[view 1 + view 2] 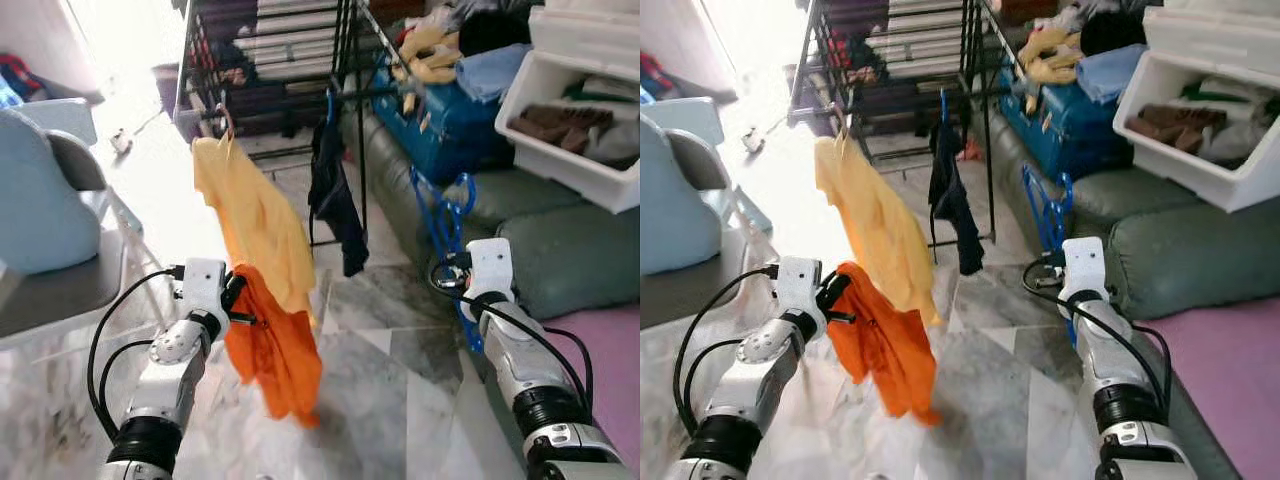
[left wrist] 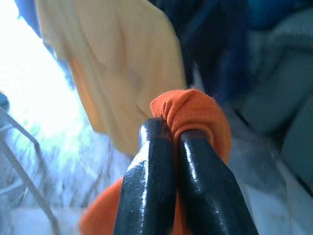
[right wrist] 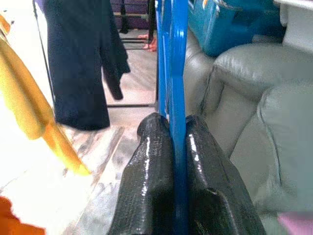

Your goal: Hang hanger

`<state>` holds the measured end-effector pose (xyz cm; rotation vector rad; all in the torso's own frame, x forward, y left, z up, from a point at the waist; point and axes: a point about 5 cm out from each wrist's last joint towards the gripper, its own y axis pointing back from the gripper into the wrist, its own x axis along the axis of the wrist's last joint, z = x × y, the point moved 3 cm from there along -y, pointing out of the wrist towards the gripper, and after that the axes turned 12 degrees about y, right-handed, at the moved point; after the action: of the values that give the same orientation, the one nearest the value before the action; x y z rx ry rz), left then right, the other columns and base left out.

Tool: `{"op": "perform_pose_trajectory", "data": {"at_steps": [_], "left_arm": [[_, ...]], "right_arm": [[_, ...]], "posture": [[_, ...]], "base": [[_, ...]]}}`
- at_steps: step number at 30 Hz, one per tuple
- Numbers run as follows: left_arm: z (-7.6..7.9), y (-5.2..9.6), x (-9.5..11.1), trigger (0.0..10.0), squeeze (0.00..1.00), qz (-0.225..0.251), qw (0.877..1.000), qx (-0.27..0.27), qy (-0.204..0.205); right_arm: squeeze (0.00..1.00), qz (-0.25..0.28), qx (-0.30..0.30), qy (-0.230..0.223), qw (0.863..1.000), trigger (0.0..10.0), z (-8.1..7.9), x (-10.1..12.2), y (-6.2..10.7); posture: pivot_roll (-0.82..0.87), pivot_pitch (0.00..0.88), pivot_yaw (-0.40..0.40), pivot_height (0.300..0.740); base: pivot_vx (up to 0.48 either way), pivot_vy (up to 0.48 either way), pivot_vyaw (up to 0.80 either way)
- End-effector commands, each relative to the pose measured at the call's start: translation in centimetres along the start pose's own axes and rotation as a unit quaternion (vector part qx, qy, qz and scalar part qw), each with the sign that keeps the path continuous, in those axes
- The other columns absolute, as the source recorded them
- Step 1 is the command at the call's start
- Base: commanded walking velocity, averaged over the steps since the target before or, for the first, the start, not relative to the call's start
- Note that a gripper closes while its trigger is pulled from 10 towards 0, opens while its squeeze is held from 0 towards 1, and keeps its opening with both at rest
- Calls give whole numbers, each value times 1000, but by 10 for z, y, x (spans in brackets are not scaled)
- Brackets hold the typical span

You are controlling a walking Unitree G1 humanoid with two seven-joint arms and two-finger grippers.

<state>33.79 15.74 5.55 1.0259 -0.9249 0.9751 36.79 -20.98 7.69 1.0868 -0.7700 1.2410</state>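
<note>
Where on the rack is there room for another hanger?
The drying rack's front bar looks bare between the yellow shirt and the dark garment. The sofa side is crowded with a blue suitcase and white bin.

Both arms are raised forward, elbows bent. The left gripper (image 2: pixel 171 142) is clamped on orange cloth (image 2: pixel 195 110); the right gripper (image 3: pixel 177 128) is clamped on a blue hanger (image 3: pixel 176 58).

Three garments hang in the middle of the room: one yellow shirt (image 1: pixel 258 222), one orange garment (image 1: pixel 275 345) and one dark garment (image 1: pixel 333 195). One blue hanger (image 1: pixel 446 222) sits centre right, one drying rack (image 1: pixel 270 60) up top, one white bin (image 1: pixel 572 120) upper right, and two end effectors.
</note>
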Motion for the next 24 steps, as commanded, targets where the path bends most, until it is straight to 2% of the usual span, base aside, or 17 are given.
{"op": "perform_pose_trajectory", "data": {"at_steps": [1,11,18,24], "left_arm": [[4,-3,9,10000,0,13,1000,-9,-10],[6,-4,8,10000,0,11,1000,-11,-9],[6,-4,9,10000,0,15,1000,-10,-8],[5,-4,10,10000,0,15,1000,-9,-9]], "right_arm": [[0,3,-6,-2,1000,10000,5,3,0],[0,3,0,-2,1000,10000,3,4,0],[0,2,3,-1,1000,10000,2,4,0],[0,2,8,0,1000,10000,-2,4,0]], "posture": [[-137,0,76,740],[-139,0,75,740],[-138,0,73,740],[-138,0,72,740]], "base": [[-330,0,-800],[-329,0,-710],[-313,0,0],[0,0,0]]}}
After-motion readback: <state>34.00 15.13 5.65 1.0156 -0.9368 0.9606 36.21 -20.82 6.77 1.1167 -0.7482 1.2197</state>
